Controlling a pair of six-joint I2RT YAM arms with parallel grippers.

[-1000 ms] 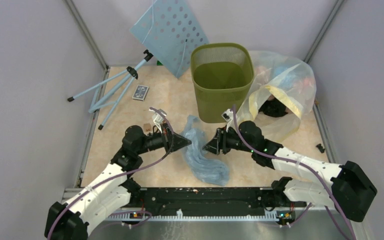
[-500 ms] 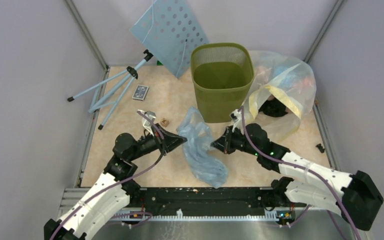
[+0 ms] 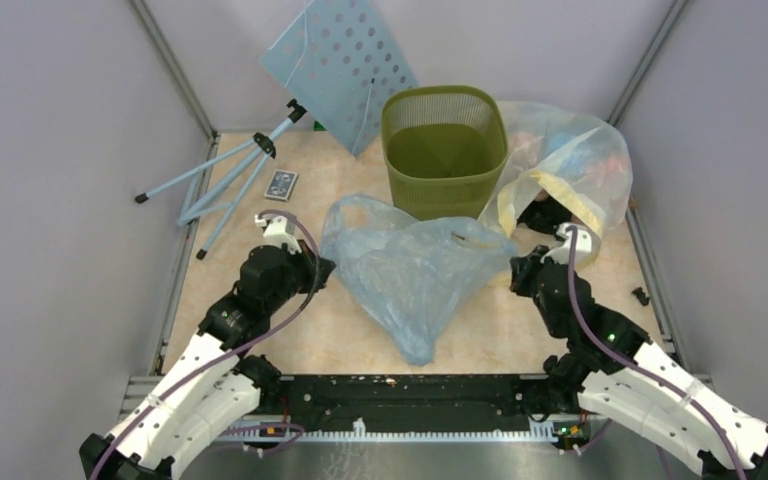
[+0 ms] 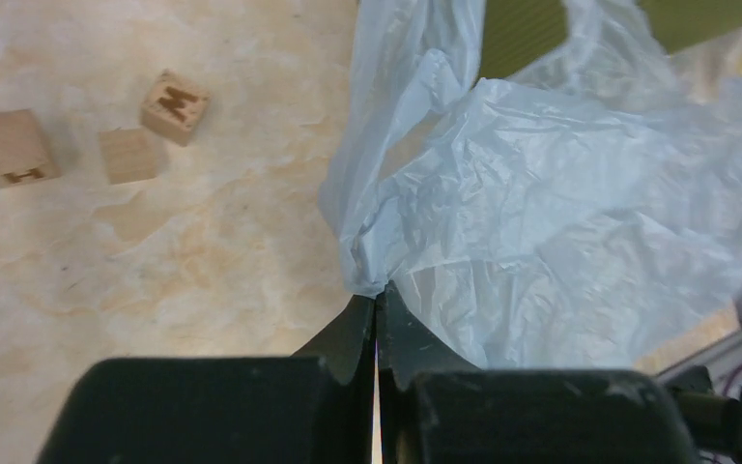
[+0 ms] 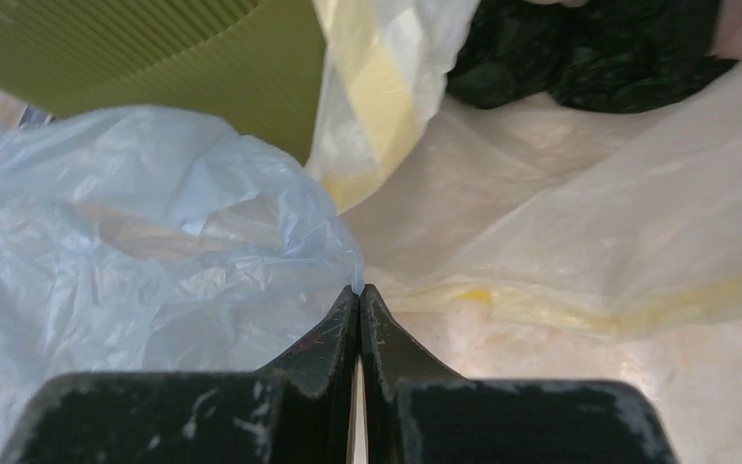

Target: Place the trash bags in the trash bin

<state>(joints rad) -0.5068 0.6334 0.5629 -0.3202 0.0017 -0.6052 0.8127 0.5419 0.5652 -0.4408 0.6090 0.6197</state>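
Note:
The pale blue-grey trash bag (image 3: 415,270) hangs stretched wide between both arms, just in front of the olive-green trash bin (image 3: 445,160). My left gripper (image 3: 322,268) is shut on the bag's left edge; in the left wrist view its tips (image 4: 377,298) pinch a bunched fold of the bag (image 4: 541,242). On the right, my other gripper (image 3: 516,268) is shut on the bag's right edge, and in the right wrist view a thin sliver of the bag (image 5: 155,232) sits between its tips (image 5: 358,290). The bag's lower point droops toward the table. The bin (image 5: 145,58) stands upright.
A big clear-yellowish bag (image 3: 570,170) with colourful contents lies right of the bin, close to my right gripper. A light-blue perforated panel (image 3: 340,65) and tripod (image 3: 225,180) stand at the back left. Small wooden letter blocks (image 4: 169,104) lie on the table left of the bag.
The right gripper closed on the bag's right edge. Both arms then drew apart, pulling the crumpled bag open into a wide sheet in front of the bin.

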